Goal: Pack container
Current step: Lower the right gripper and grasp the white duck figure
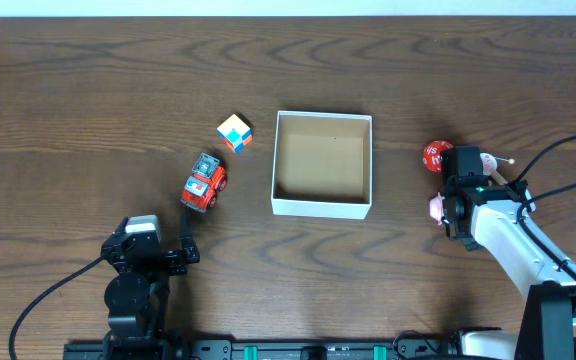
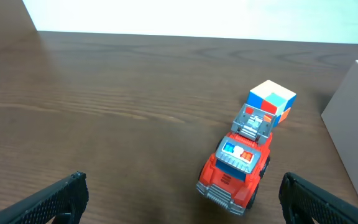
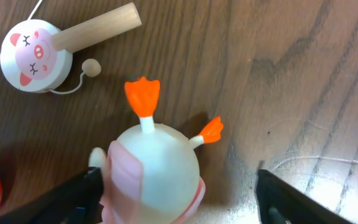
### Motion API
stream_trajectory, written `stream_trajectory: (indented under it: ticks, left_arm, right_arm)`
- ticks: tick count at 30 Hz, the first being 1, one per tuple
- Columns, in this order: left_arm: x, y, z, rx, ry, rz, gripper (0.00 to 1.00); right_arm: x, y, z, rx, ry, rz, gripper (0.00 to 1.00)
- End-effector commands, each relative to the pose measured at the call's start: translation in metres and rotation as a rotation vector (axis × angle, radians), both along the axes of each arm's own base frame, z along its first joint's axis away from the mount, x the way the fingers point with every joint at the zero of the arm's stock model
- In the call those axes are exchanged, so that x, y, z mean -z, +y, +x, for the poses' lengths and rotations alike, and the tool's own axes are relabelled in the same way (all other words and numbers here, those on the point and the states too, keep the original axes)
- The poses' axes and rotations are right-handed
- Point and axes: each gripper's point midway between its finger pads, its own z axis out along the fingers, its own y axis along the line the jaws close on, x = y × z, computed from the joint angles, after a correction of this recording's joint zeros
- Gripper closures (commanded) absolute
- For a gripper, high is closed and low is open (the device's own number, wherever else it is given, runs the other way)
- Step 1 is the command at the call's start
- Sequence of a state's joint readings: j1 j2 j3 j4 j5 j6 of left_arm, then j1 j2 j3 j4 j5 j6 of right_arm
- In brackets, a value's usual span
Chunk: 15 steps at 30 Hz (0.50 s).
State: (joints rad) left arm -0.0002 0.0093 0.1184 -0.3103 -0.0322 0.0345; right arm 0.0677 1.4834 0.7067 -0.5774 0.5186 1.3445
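Evidently nothing is packed yet, and a grasp is being lined up to the right of the container.

Overhead, the container [image 1: 322,208] is seen mid-counter [image 1: 68,100] with its tan floor bare. A red truck [image 1: 203,183] and a coloured cube [image 1: 235,132] lie to its left, and a red round toy [image 1: 434,155] to its right. From the left wrist, the left fingers [image 2: 48,199] are seen spread wide and empty, short of the truck. From the right wrist, the right fingers [image 3: 73,199] are seen spread wide astride an egg-shaped toy [image 3: 157,171], with nothing gripped; a pig-faced wooden toy [image 3: 36,53] lies near it. The rounded toy sits nearer one finger, so it could be squeezed out sideways on closing. The container's thin wall could also be clipped on delivery.
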Motion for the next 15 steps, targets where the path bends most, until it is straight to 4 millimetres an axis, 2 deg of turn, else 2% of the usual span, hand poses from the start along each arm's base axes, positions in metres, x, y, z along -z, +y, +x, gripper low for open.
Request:
stream_trajectory:
  ticks: [1, 5, 12, 13, 15]
  left_arm:
    - [0.012, 0.000, -0.001, 0.005, 0.035, 0.012, 0.02]
    - [0.012, 0.000, -0.001, 0.004, 0.035, 0.012, 0.02]
    - [0.012, 0.000, -0.001, 0.005, 0.035, 0.012, 0.02]
    - [0.012, 0.000, -0.001, 0.005, 0.035, 0.012, 0.02]
    - [0.012, 0.000, -0.001, 0.004, 0.035, 0.012, 0.02]
  right_arm:
    - [0.007, -0.008, -0.010, 0.023, 0.018, -0.030, 0.23]
    - [0.018, -0.008, -0.010, 0.022, 0.027, -0.031, 0.23]
    - [0.020, -0.007, -0.002, -0.022, 0.024, -0.040, 0.32]
    - [0.020, -0.007, -0.001, -0.025, 0.023, -0.041, 0.36]
    - [0.020, -0.007, 0.000, -0.039, 0.026, -0.044, 0.51]
